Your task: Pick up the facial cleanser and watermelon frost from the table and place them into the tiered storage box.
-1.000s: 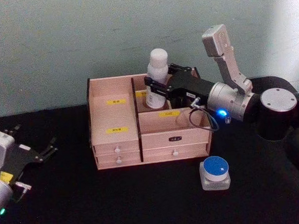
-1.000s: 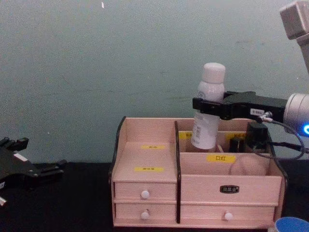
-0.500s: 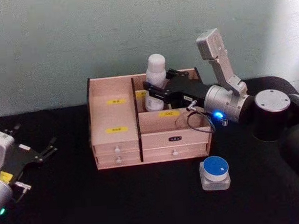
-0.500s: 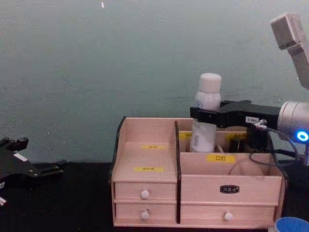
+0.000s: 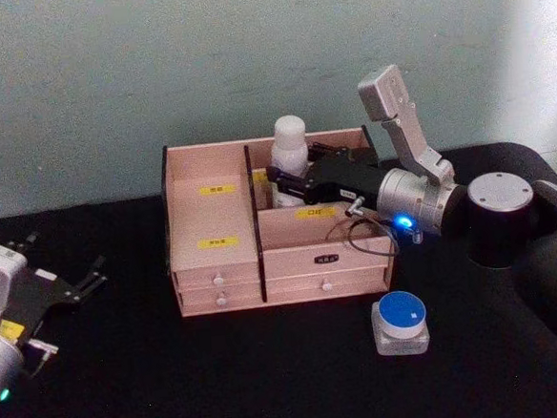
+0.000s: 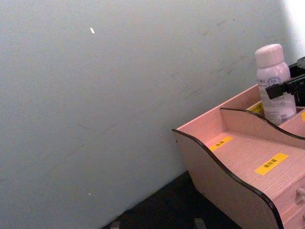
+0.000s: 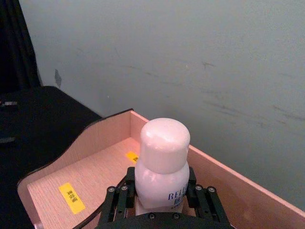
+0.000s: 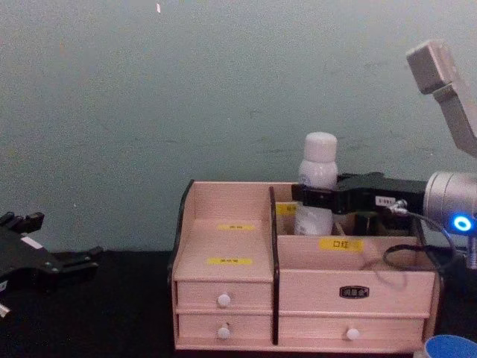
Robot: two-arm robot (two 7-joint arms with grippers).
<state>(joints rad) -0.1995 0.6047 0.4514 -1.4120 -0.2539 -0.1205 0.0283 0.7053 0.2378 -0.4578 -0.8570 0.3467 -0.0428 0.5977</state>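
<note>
The facial cleanser (image 5: 290, 136), a white bottle with a rounded cap, stands upright in the back right compartment of the tiered storage box (image 5: 213, 223). My right gripper (image 5: 291, 179) is shut on its body from the right. The chest view shows the bottle (image 8: 319, 153) with its lower part behind the box wall (image 8: 231, 201) and the right gripper (image 8: 317, 198) around it. The right wrist view looks down on the cap (image 7: 163, 148). The watermelon frost (image 5: 402, 323), a small clear jar with a blue lid, sits on the table right of the box front. My left gripper (image 5: 62, 255) rests open at the far left.
The table is covered in black cloth (image 5: 224, 385), with a pale green wall close behind the box. The box's left stepped compartments (image 6: 228, 157) hold nothing. The right arm's dark base (image 5: 499, 217) stands right of the box.
My right gripper has come down with the facial cleanser, sinking it deeper into the back right compartment. The left arm and the blue-lidded jar have not moved.
</note>
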